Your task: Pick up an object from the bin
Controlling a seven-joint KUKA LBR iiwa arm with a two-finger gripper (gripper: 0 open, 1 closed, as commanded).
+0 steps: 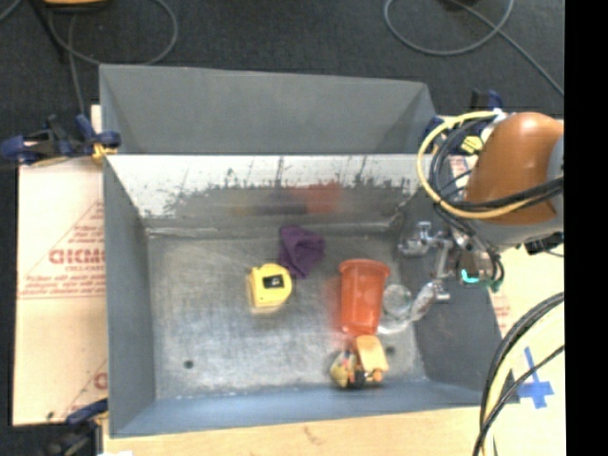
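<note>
My gripper point(427, 266) hangs at the bin's right side, just right of an orange plastic cup point(360, 295) that lies on its side. Its two metal fingers stand open with nothing between them. A clear, glassy thing point(398, 309) lies on the floor between the cup and the lower finger; whether the finger touches it I cannot tell. Just below the cup sits a small yellow and orange toy point(359, 363) near the front wall.
A yellow tape measure point(270, 286) lies mid-floor, with a crumpled purple cloth point(300, 248) behind it towards the back wall. The left third of the floor is bare metal. The right wall slopes up under the arm's orange cover and cables.
</note>
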